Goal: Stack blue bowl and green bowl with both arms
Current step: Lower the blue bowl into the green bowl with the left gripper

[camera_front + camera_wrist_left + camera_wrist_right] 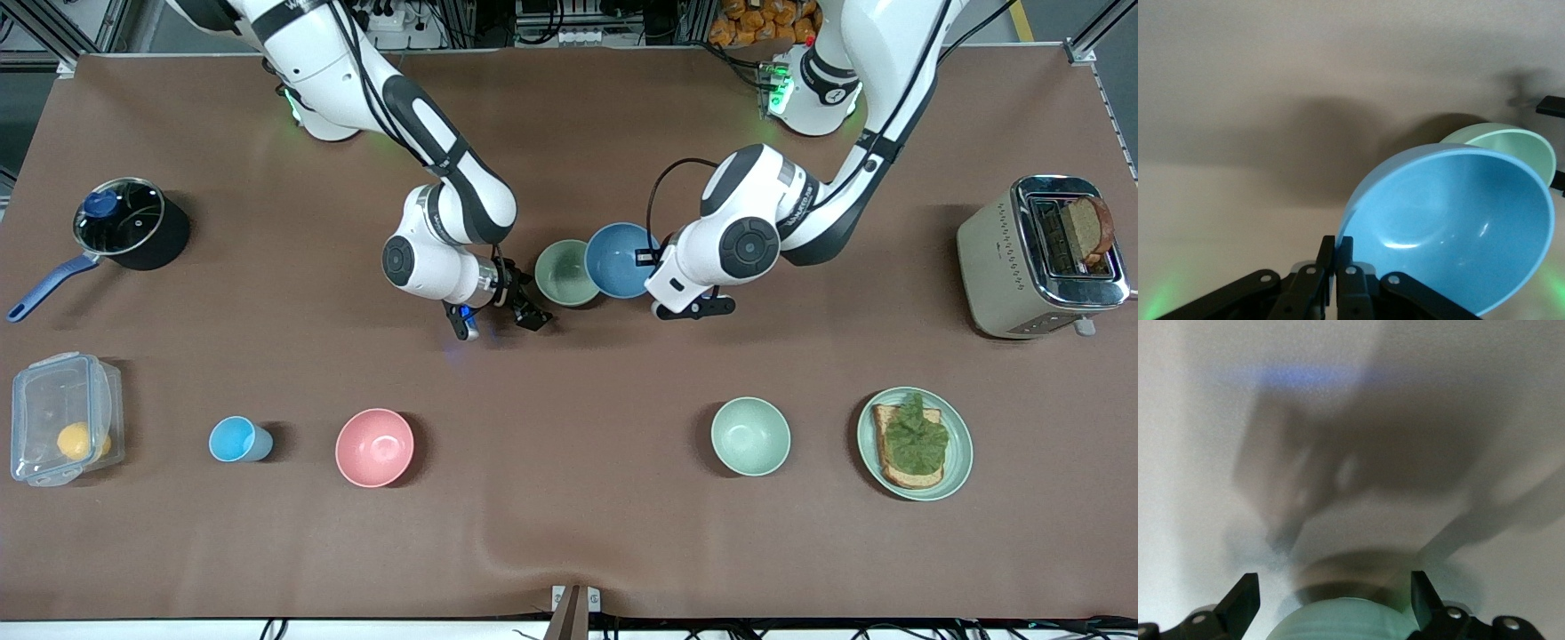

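The blue bowl [620,258] is mid-table, tilted, and its edge overlaps the rim of the green bowl [566,273] beside it. My left gripper [649,258] is shut on the blue bowl's rim at the side toward the left arm's end. In the left wrist view my left gripper [1337,243] pinches the rim of the blue bowl [1451,227], and the green bowl [1511,143] shows past it. My right gripper [529,309] is open beside the green bowl, toward the right arm's end. In the right wrist view my right gripper [1335,600] straddles the green bowl's outer wall [1338,625] without touching it.
Nearer the camera stand a light-blue cup [238,439], a pink bowl [374,447], a mint bowl [750,436] and a green plate [958,453] with toast. A plastic box [62,416] and a lidded pot [129,222] are at the right arm's end. A toaster [996,258] is at the left arm's end.
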